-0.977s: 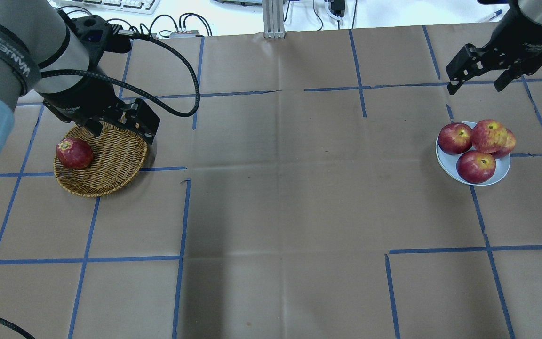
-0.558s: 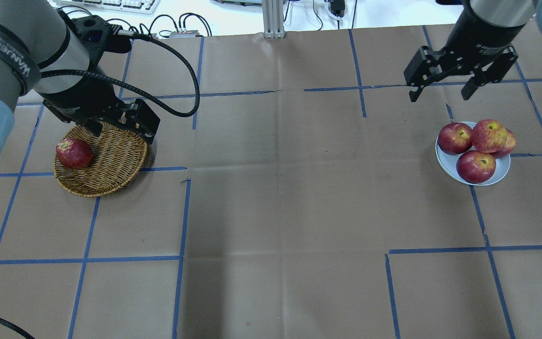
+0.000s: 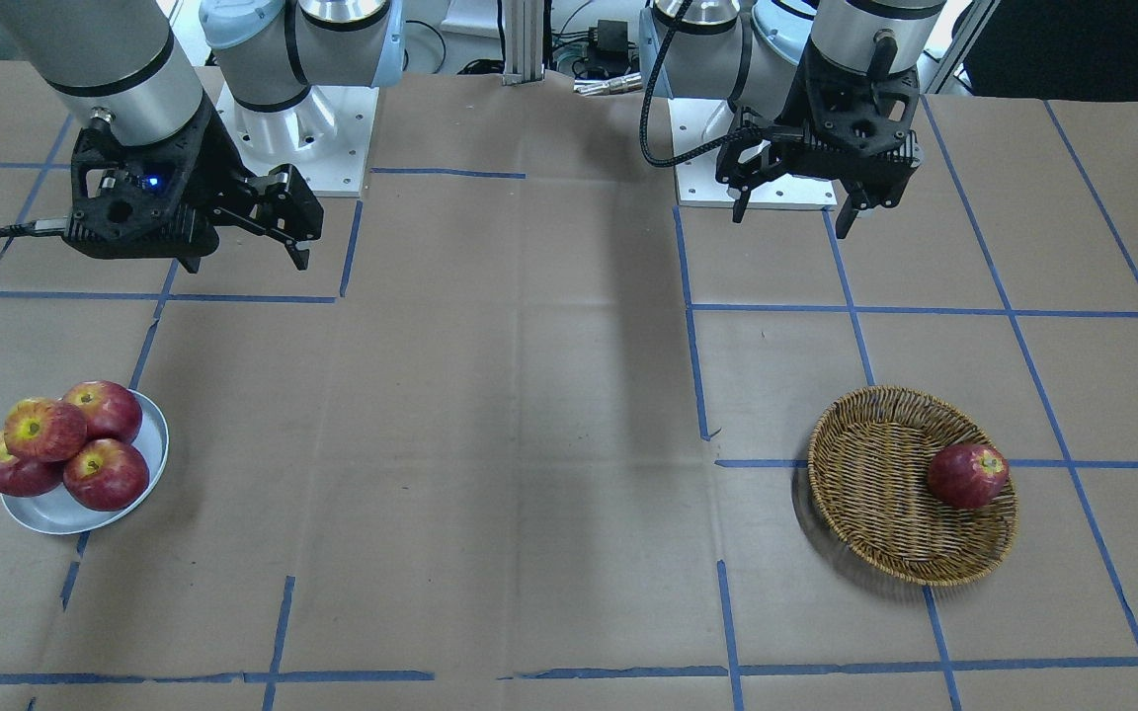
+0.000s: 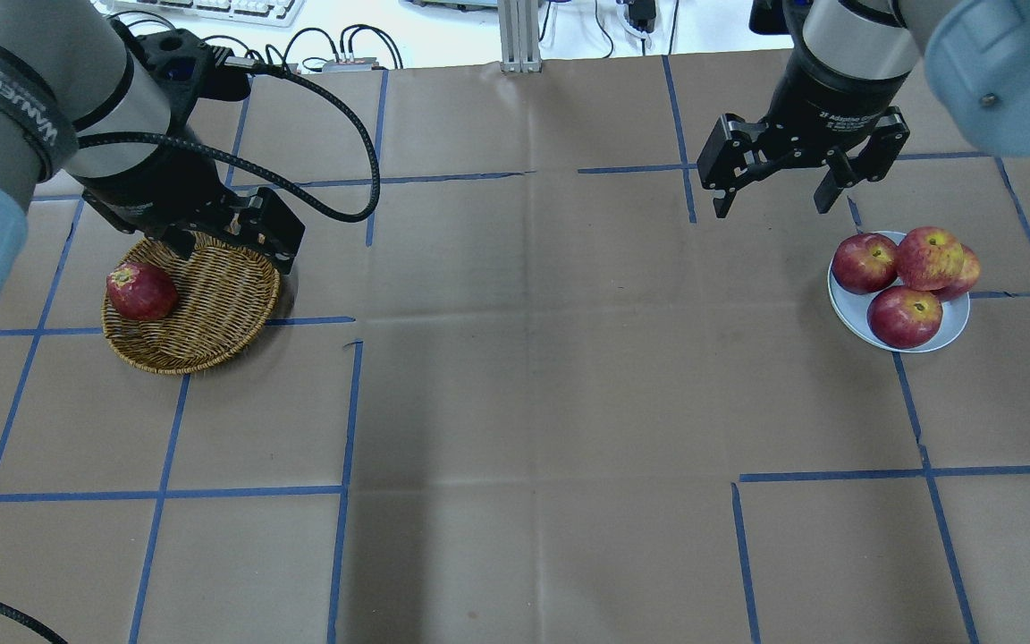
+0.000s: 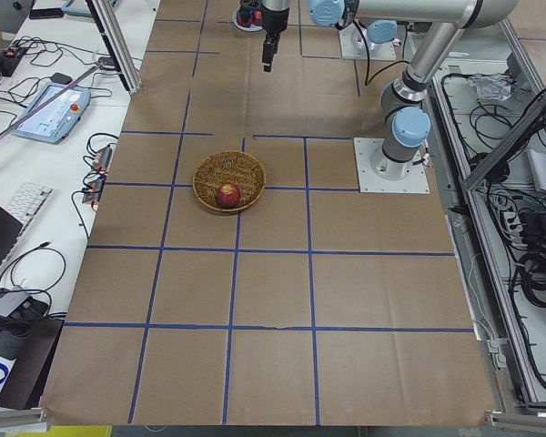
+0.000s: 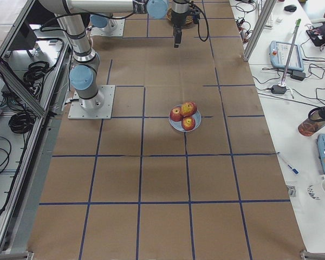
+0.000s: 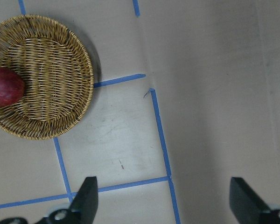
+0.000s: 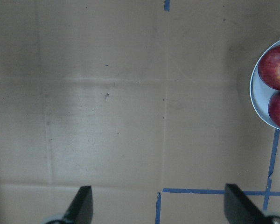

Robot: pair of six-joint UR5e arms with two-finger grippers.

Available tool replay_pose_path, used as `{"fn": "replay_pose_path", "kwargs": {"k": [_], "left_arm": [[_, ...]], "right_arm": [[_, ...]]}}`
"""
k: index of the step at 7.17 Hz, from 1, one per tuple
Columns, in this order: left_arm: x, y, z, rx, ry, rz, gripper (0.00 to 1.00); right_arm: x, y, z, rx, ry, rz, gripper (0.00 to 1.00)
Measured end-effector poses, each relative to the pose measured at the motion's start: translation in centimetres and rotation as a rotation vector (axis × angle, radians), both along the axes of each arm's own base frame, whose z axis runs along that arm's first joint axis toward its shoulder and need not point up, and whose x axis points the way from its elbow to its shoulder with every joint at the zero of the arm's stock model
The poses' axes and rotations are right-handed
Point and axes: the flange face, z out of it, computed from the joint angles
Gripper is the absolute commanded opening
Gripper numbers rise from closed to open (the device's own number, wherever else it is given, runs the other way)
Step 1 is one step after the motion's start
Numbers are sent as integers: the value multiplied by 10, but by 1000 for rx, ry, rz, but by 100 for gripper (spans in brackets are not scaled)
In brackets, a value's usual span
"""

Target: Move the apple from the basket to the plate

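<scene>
The streaky red apple (image 4: 929, 258) with a yellow stem patch lies on top of three darker apples on the pale plate (image 4: 846, 315); it also shows in the front view (image 3: 43, 430). My right gripper (image 4: 772, 207) is open and empty, raised behind and to the left of the plate. The wicker basket (image 4: 211, 313) holds one dark red apple (image 4: 141, 291) at its left side. My left gripper (image 4: 233, 250) is open and empty, raised to the right of the basket. The left wrist view shows the basket (image 7: 60, 60) off to the upper left.
The table is brown paper with blue tape lines. The arm bases (image 3: 292, 128) stand on the robot's side. Keyboards, cables and a teach pendant (image 5: 50, 107) lie beyond the table's edges.
My right gripper has moved left across the back of the table, from behind the plate's right side to behind its left, still open. The left arm and all apples have not moved.
</scene>
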Motion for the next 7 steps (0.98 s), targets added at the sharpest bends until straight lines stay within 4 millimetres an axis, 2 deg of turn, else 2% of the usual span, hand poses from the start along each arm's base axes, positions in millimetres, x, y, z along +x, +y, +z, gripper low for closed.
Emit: {"fn": "replay_pose_path", "kwargs": {"k": [2,7], "left_arm": [[0,0,0,1,0,0,99],[0,-1,-1,1,0,1,99]], "right_arm": [[-5,0,-7,-2,13,-9,100],[-12,-1,-5,-35,62,-15,100]]}}
